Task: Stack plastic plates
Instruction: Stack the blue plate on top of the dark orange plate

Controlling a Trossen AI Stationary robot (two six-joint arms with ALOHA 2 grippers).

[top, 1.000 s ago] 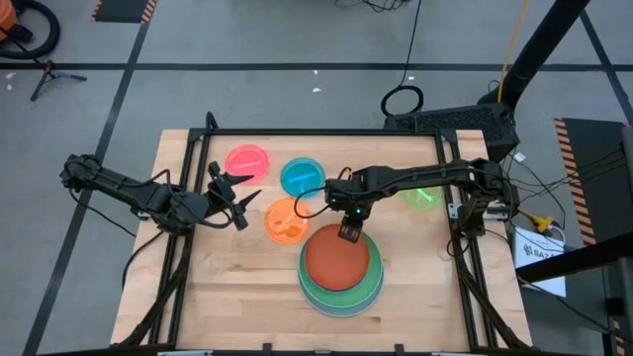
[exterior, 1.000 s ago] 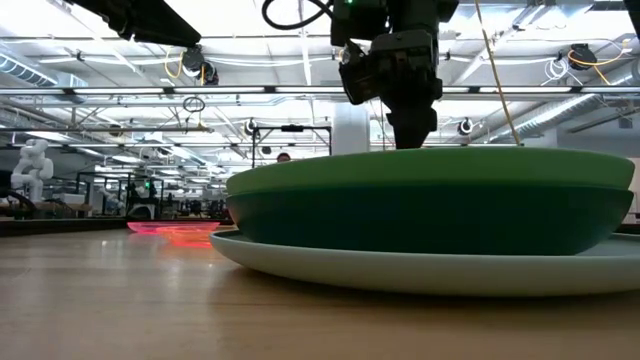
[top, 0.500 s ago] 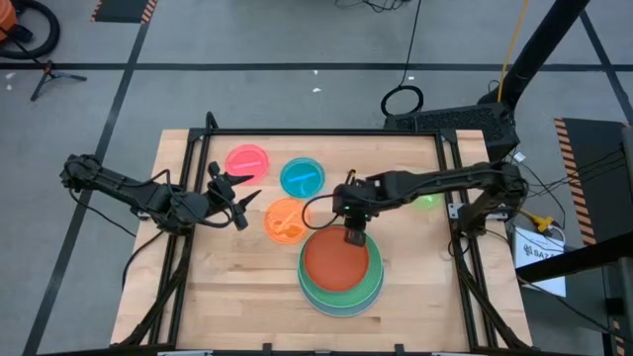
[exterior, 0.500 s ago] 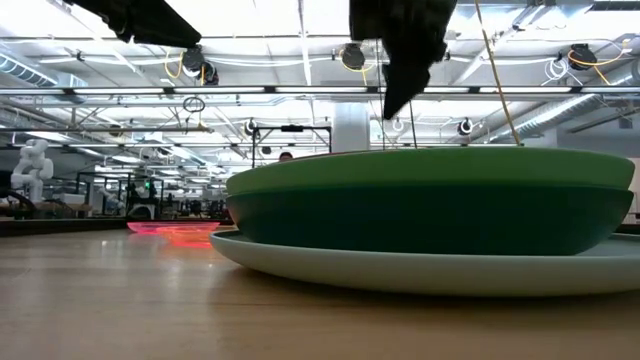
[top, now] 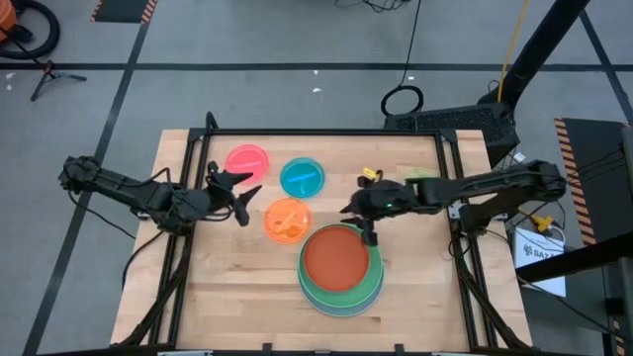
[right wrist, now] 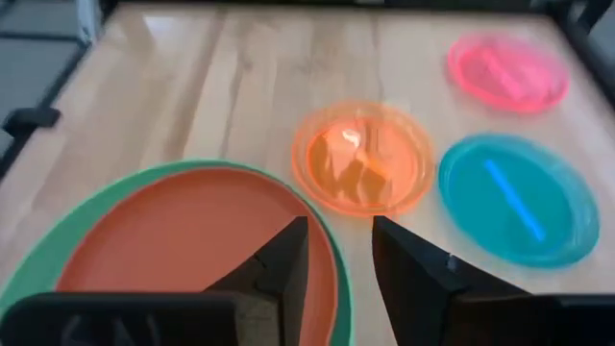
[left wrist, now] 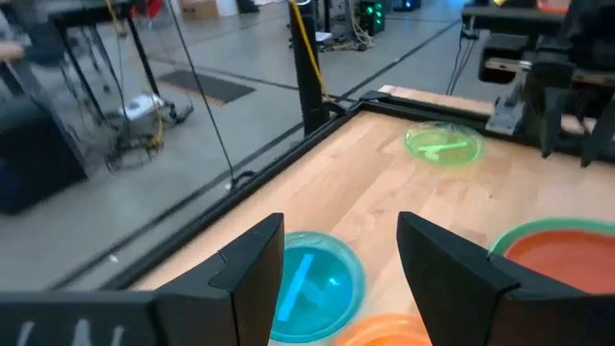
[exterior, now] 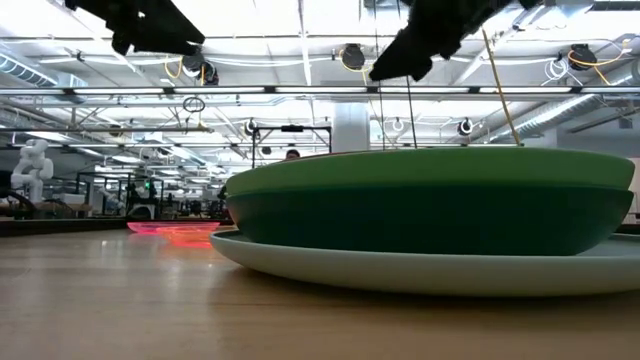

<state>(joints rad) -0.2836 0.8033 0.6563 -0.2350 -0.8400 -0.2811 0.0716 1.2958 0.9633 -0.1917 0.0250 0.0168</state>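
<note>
1. stack sits front-centre of the table (top: 218,297): red-orange plate (top: 336,259) on top, green plates (top: 374,282) under it, light blue plate (top: 341,311) at the bottom. in the low view the layers read as light green plate (exterior: 430,163) over dark green plate (exterior: 430,215) over the pale bottom plate (exterior: 420,268).
2. right gripper (top: 369,235) hangs over the stack's back edge, just past the red-orange rim – arm reaching in from the right side. fingers (right wrist: 408,274) stand a narrow gap apart with nothing between them.
3. right wrist view looks across the red-orange plate (right wrist: 192,245) toward the small plates – orange (right wrist: 363,159), cyan (right wrist: 519,200), pink (right wrist: 507,72).
4. left gripper (top: 240,195) waits over the left part of the table, near the pink plate (top: 247,160) and beside the orange plate (top: 288,221). fingers (left wrist: 250,274) half open, empty.
5. small plates lie singly on the wood behind the stack: pink far left, cyan plate (top: 302,177) next to it, orange in front of the two and just beside the stack's rim, touching or not i cannot tell.
6. lime plate (left wrist: 444,146) lies near the table's back right corner, well apart from the other small ones; in the high view the right arm mostly covers it, only a green edge (top: 417,182) shows.
7. low view: only dark parts of both arms at the top edge, the stack filling the right half, pink and orange plates as a glowing strip (exterior: 175,232) far back.
</note>
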